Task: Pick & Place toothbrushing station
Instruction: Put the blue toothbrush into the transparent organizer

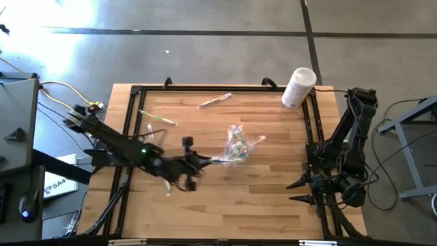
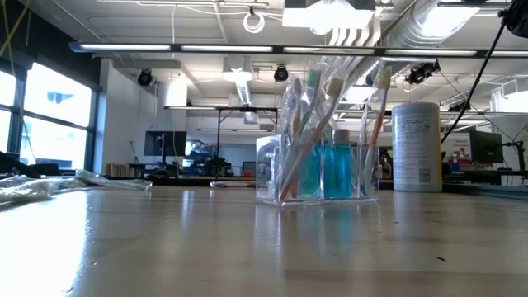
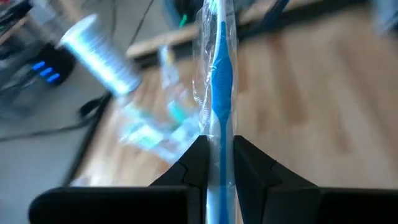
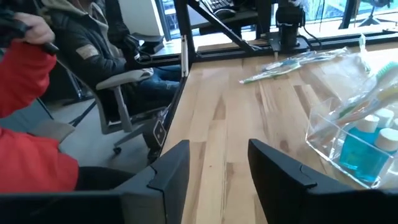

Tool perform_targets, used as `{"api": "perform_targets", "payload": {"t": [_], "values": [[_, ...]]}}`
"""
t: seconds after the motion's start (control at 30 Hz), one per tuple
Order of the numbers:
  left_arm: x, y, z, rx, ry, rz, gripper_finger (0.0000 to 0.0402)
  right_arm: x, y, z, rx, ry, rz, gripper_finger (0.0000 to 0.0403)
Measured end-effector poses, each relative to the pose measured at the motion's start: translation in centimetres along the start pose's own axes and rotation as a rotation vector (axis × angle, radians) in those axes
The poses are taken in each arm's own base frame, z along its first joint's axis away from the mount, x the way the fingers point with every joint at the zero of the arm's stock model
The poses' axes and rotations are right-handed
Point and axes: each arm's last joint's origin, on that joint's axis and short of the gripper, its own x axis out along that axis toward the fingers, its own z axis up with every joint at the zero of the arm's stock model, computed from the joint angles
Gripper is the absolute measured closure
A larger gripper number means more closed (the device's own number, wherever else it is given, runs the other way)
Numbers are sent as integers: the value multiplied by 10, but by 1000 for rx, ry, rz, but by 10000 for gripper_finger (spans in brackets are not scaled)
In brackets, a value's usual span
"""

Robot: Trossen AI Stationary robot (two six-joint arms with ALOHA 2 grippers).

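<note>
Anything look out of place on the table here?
Four wrapped toothbrushes lie loose on the table, away from the clear holder. The left claw grips a wrapped blue toothbrush.

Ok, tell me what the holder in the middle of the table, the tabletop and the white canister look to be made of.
Holder: clear, glossy hard plastic, probably acrylic; you see the brushes and teal tubes through its walls.
Tabletop: light wood planks, visible grain, a soft sheen.
White canister: likely plastic, smooth, with a printed label; the material is uncertain.
</note>
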Motion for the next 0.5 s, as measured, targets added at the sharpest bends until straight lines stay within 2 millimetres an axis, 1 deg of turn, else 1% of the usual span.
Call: {"api": "perform_targets", "payload": {"t": [0.13,0.2,0.3,0.43,0.5], "values": [[-3,9,-37,-112,-231,-125,359,0,-1,1,-15,-31,-40,247],[4,13,-56,-157,-329,-159,359,0,-2,2,-17,-55,-71,247],[15,18,-86,-207,-402,-200,359,0,-3,2,-22,-76,-99,247],[31,25,-114,-292,-505,-234,359,1,-4,3,-20,-79,-111,247],[37,25,-120,-306,-583,-262,359,2,-5,3,-20,-80,-117,247]]}}
